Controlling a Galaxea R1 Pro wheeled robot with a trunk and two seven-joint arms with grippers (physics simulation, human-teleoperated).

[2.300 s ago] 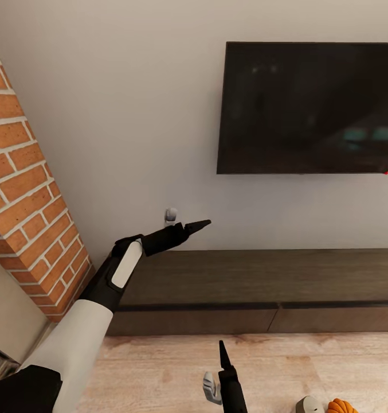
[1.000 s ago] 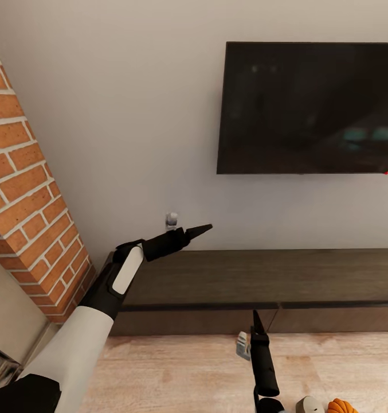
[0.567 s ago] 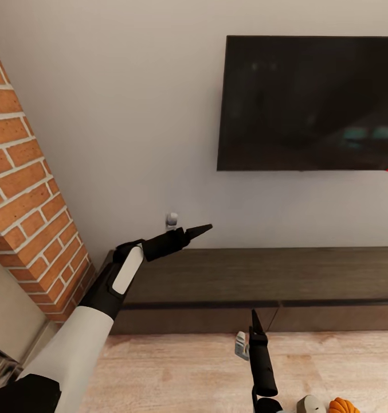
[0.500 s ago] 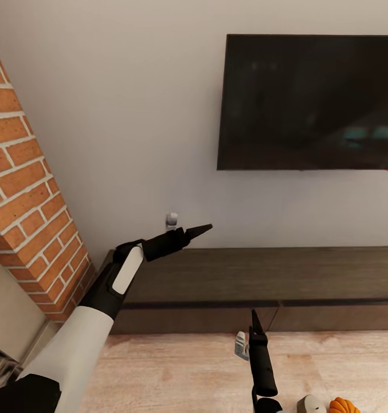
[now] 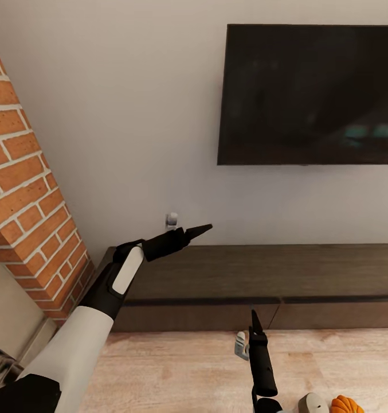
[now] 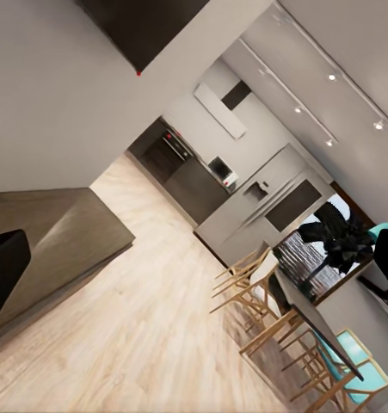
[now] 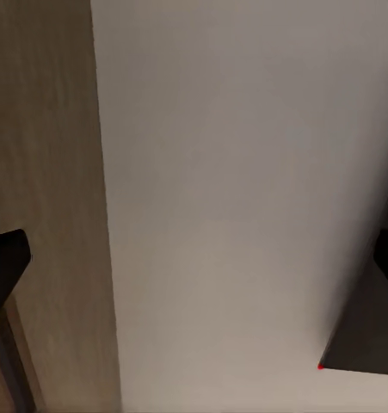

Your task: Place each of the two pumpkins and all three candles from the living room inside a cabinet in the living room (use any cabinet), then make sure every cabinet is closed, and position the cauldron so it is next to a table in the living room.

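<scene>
Head view: pumpkin (image 5: 344,404) and candle (image 5: 312,404) on floor, likely light, rigid, round — pinch across middle; grippers' opening indiscernible, nothing visibly held.

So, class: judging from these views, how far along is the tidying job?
Nothing looks done yet. The cabinet shows closed drawer fronts. One pumpkin and one candle lie on the floor. In hand: nothing visible; the left gripper and right gripper hover near the cabinet. Left: storing pumpkins and candles, placing the cauldron.

Cabinet (image 6: 47,241) end, wood floor (image 6: 150,335), stools (image 6: 254,288)
</scene>
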